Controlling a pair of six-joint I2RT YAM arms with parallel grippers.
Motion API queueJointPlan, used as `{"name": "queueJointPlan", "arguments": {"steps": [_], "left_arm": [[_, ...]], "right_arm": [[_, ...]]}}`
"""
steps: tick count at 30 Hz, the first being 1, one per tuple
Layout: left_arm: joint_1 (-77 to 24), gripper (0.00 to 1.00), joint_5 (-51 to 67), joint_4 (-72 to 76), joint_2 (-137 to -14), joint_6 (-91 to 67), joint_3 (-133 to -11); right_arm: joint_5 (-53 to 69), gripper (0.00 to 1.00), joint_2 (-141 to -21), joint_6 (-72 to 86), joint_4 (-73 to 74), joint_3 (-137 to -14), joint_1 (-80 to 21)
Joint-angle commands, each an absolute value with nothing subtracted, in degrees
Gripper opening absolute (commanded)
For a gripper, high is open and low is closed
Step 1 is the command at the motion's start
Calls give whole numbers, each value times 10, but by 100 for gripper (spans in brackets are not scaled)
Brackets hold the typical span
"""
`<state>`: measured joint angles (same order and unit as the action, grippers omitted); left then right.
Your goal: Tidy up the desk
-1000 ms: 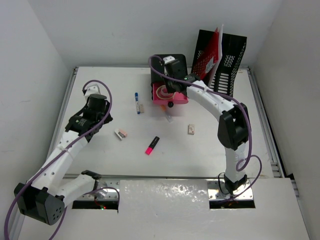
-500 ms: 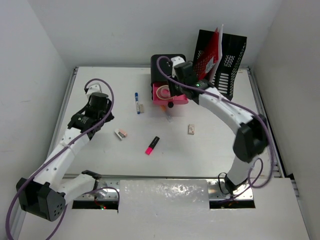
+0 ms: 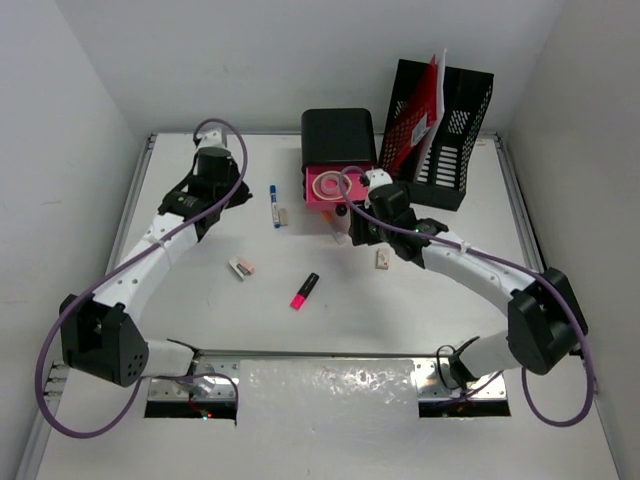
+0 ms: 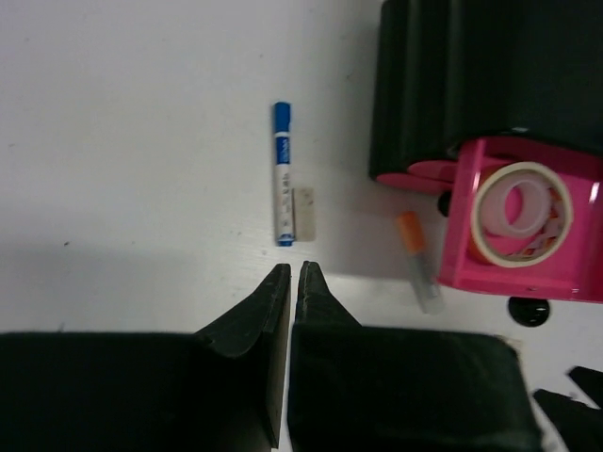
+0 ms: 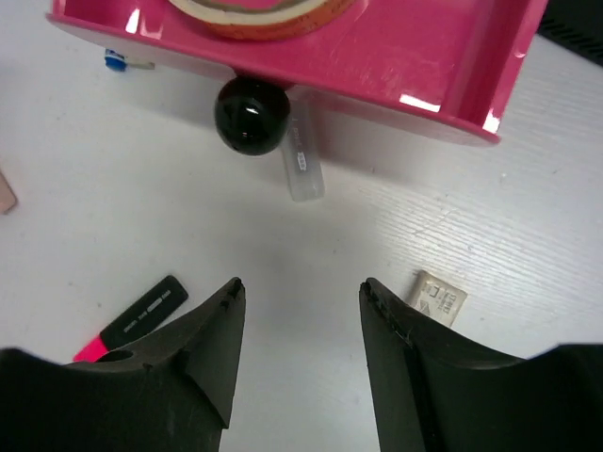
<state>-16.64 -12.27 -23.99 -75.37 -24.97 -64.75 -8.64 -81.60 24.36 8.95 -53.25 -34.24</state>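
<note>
The white desk (image 3: 200,300) holds scattered items. My left gripper (image 3: 243,193) is shut and empty, its tips (image 4: 292,273) just short of a blue marker (image 4: 282,169) (image 3: 273,204) and a small beige piece (image 4: 305,213). My right gripper (image 3: 358,233) is open and empty (image 5: 300,287) over bare desk. It is just in front of the open pink drawer (image 5: 424,66) (image 3: 345,198), which holds a tape roll (image 3: 327,186) and has a black knob (image 5: 250,115). A clear orange-capped pen (image 5: 303,165) (image 4: 419,261) lies under the knob.
A black drawer box (image 3: 338,135) sits behind the pink drawer. Black file holders (image 3: 440,130) with a red folder stand at the back right. A small card (image 3: 382,259) (image 5: 439,298), a pink highlighter (image 3: 304,290) (image 5: 141,315) and a pink-white eraser (image 3: 241,266) lie mid-desk.
My left gripper has swung from the left side up and right toward the blue marker. My right gripper has drawn back from the pink drawer to the desk in front of it.
</note>
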Motion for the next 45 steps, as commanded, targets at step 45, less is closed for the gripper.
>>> {"name": "queueJointPlan", "arguments": {"steps": [45], "left_arm": [[-163,0,-189,-306,-681,-207,-663]], "right_arm": [[-215,59,-1078,56,-361,-702,-344]]}}
